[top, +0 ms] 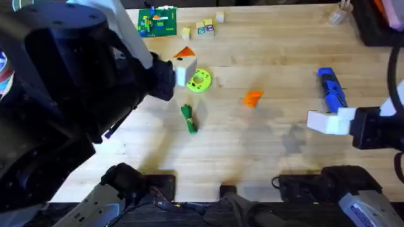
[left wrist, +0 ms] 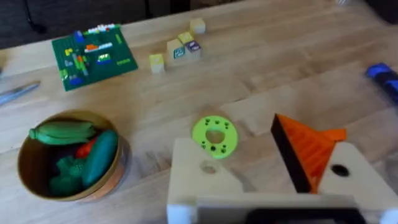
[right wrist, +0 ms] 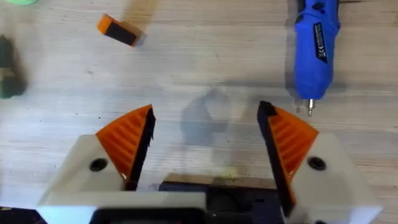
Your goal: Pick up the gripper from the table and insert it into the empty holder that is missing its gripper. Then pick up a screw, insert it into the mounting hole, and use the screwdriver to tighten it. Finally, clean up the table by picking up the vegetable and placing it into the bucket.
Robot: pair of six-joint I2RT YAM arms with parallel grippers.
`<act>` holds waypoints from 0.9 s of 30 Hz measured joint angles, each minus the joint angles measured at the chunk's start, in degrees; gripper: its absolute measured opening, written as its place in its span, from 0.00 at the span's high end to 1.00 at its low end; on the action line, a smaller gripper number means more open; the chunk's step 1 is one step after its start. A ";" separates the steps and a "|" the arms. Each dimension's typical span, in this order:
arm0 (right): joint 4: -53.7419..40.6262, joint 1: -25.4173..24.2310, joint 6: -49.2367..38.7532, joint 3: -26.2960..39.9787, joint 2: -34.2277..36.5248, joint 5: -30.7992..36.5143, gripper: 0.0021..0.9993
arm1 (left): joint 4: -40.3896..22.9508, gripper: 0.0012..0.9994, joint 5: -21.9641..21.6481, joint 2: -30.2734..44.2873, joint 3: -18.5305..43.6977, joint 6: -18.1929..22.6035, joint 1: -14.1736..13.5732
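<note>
One screwdriver (top: 331, 89), one bucket (left wrist: 69, 155), five blocks (left wrist: 176, 46).

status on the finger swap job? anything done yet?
Nothing looks done. The finger lies loose on the table and the holder has one orange finger, its other side bare. In hand: nothing; the right gripper is open and empty. Left: insertion, screw, the screwdriver untouched, and the vegetable outside the bucket.

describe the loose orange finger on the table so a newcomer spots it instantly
Start at the light wooden table and find the stubby blue plastic screwdriver on its right side. Left of it, near mid-table, lies a small orange plastic wedge, alone on bare wood. Unlike the round lime-green disc with holes further left, it is triangular and orange.
</note>
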 joint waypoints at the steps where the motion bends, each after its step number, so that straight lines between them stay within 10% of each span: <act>1: 0.00 0.00 0.00 0.00 0.00 0.00 0.01 | -0.81 0.54 -0.22 -0.13 0.00 0.07 -0.02; 3: 0.00 0.00 0.00 0.00 0.00 0.00 0.01 | -1.54 0.53 -0.63 -0.10 0.00 0.37 -0.02; 9: 0.00 0.00 0.00 0.00 0.00 0.00 0.01 | 0.48 0.02 -1.24 0.16 0.00 0.67 -0.02; 19: 0.00 0.00 0.00 0.00 0.00 0.00 0.01 | 1.47 0.01 -1.00 0.22 0.00 0.69 -0.02; 27: 0.00 0.00 0.00 0.00 0.00 0.00 0.01 | 17.83 0.01 3.40 -7.83 -11.90 5.11 -0.02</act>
